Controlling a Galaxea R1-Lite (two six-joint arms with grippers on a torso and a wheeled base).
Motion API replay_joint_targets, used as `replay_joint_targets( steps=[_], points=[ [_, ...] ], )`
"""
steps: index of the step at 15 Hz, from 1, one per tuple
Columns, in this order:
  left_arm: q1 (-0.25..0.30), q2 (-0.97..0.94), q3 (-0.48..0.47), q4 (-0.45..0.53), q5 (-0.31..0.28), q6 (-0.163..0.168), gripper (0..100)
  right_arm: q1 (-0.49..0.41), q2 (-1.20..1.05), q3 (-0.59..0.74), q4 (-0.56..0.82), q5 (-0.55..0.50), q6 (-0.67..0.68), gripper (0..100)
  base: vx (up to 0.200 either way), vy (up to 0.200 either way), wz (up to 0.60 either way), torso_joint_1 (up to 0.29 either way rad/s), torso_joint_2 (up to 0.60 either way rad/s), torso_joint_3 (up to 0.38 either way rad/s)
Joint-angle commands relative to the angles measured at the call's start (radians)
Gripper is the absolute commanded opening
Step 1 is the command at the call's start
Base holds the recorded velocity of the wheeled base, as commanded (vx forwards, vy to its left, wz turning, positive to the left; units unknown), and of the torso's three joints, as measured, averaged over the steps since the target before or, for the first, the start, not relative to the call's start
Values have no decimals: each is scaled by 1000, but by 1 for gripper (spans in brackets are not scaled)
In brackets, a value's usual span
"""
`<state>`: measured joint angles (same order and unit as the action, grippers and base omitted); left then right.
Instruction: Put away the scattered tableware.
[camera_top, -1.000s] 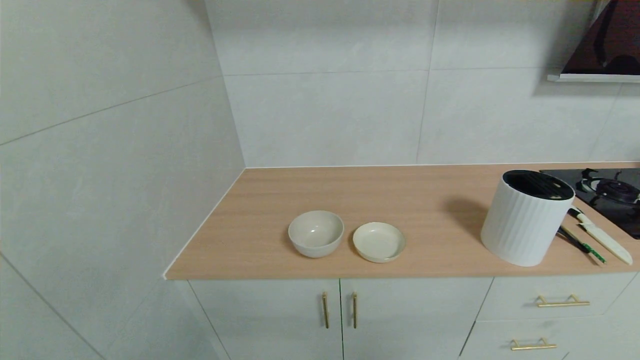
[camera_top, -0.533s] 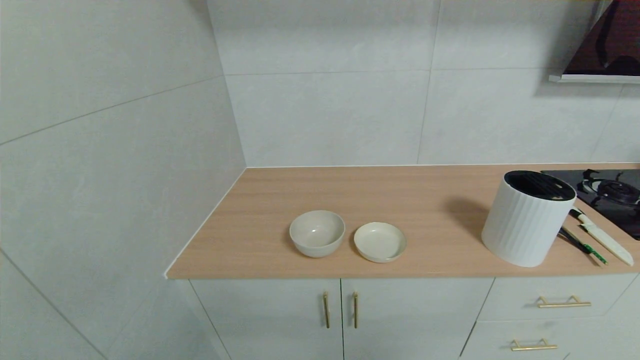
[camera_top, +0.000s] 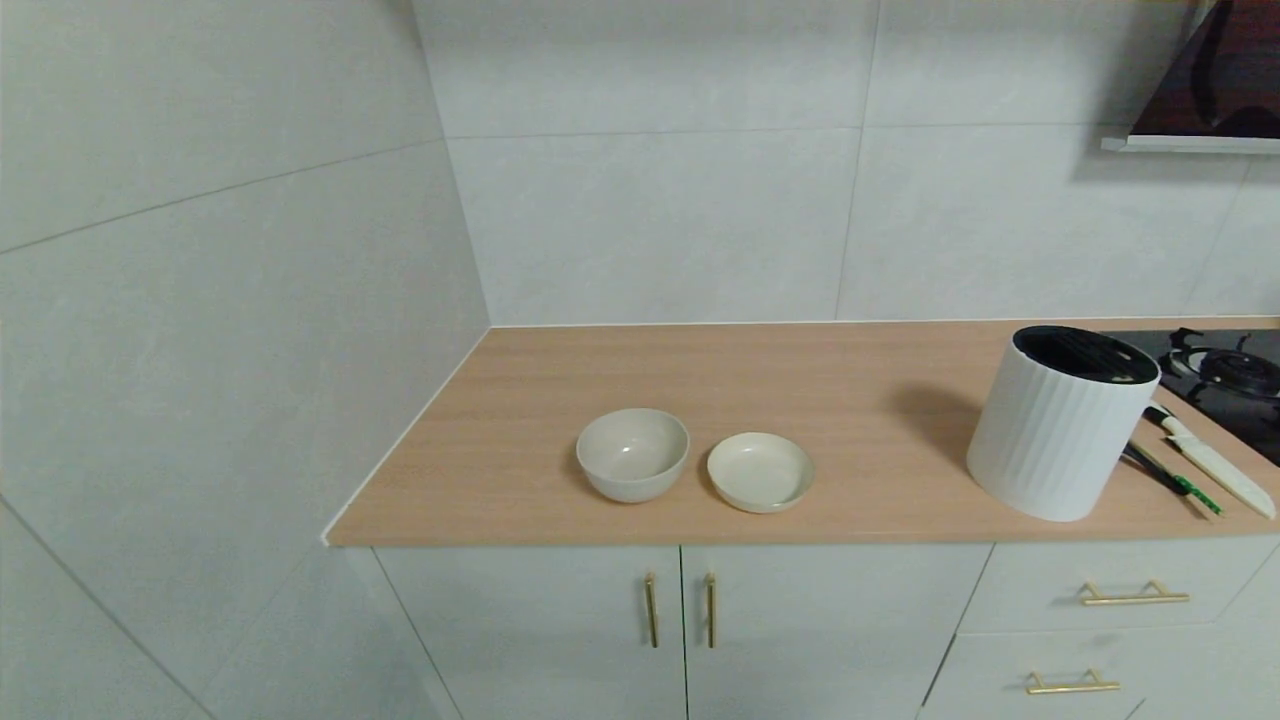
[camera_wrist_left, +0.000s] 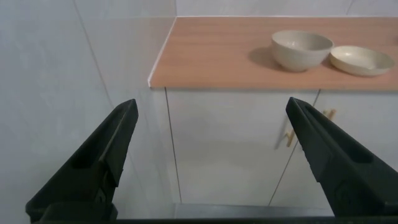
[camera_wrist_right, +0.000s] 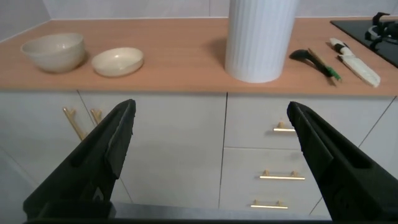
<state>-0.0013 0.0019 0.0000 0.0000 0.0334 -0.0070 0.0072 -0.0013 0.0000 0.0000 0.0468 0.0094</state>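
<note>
A deep cream bowl (camera_top: 632, 454) and a shallow cream dish (camera_top: 760, 471) sit side by side near the front edge of the wooden counter (camera_top: 850, 380). To their right stands a white ribbed utensil holder (camera_top: 1060, 425), with a white-bladed knife (camera_top: 1210, 462) and a dark utensil with a green tip (camera_top: 1170, 475) lying beside it. My left gripper (camera_wrist_left: 211, 168) is open and empty, low in front of the cabinets, with the bowl (camera_wrist_left: 301, 50) and dish (camera_wrist_left: 363, 60) beyond it. My right gripper (camera_wrist_right: 214, 165) is also open, below the counter and facing the holder (camera_wrist_right: 260, 40).
A tiled wall closes off the counter's left end and back. A black gas hob (camera_top: 1225, 375) sits at the far right. Beneath the counter are white cabinet doors (camera_top: 680, 610) and drawers with brass handles (camera_top: 1135, 597).
The whole head picture has shifted slightly, so the camera moved. The bowl, dish, holder and utensils lie where they were.
</note>
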Motion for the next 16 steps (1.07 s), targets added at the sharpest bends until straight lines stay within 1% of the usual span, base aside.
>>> replay_joint_targets(
  steps=[1,11,16],
  points=[
    [0,0,0,0,0,-1,100,0,1,0,0,1,0,100,0,0,0,-203,432,232],
    [0,1,0,-2,0,-1,100,0,1,0,0,1,0,100,0,0,0,-247,541,292],
    [0,0,0,0,0,-1,100,0,1,0,0,1,0,100,0,0,0,-211,501,285]
  ],
)
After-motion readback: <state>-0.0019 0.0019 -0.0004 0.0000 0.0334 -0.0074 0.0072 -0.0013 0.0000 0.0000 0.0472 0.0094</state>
